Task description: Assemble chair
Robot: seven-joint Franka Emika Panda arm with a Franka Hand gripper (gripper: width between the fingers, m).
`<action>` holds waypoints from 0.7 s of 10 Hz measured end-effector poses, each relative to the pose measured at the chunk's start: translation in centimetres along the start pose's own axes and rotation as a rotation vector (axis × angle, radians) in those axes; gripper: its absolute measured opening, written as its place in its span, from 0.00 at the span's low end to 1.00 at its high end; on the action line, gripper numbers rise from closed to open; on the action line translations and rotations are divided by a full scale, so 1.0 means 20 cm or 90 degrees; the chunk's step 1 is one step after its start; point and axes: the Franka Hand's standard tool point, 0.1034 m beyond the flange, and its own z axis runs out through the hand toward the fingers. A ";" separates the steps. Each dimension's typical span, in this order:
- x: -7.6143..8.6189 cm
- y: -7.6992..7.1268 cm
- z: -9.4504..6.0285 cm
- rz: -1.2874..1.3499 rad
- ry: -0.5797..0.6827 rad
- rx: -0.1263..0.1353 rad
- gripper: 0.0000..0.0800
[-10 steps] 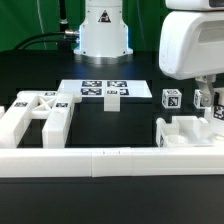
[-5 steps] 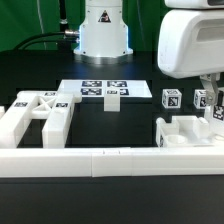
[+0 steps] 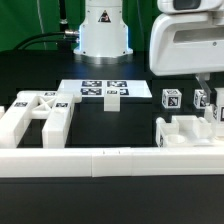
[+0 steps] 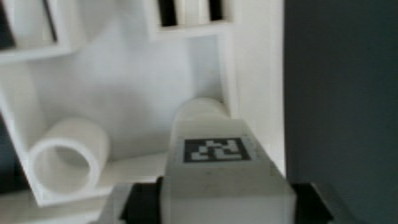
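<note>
My gripper [image 4: 222, 205] is shut on a chunky white chair post [image 4: 222, 140] with a square tag on its face; the dark fingers [image 4: 143, 203] press both its sides. In the exterior view the gripper [image 3: 214, 98] hangs at the far right, over the white seat slab [image 3: 185, 131]. In the wrist view the slab [image 4: 125, 90] lies under the post, with a round socket [image 4: 63, 155] beside it. Two small tagged cubes [image 3: 172, 98] [image 3: 202, 98] stand behind the slab. The X-braced frame [image 3: 40, 112] lies at the exterior view's left.
The long low white border wall [image 3: 110, 160] runs along the front. The marker board [image 3: 104, 90] lies flat in the middle, before the arm's white base [image 3: 104, 30]. The arm's bulky white hand housing [image 3: 188, 45] fills the upper right.
The hand housing has turned in place. The gripper has closed on the post; the other parts have not moved.
</note>
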 end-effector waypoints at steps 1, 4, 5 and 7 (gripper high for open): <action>0.00 -0.01 0.00 0.032 0.005 -0.010 0.36; 0.00 -0.01 0.00 0.123 0.003 -0.004 0.36; 0.00 -0.01 0.00 0.182 0.005 0.000 0.36; 0.00 -0.01 0.00 0.333 0.013 0.024 0.36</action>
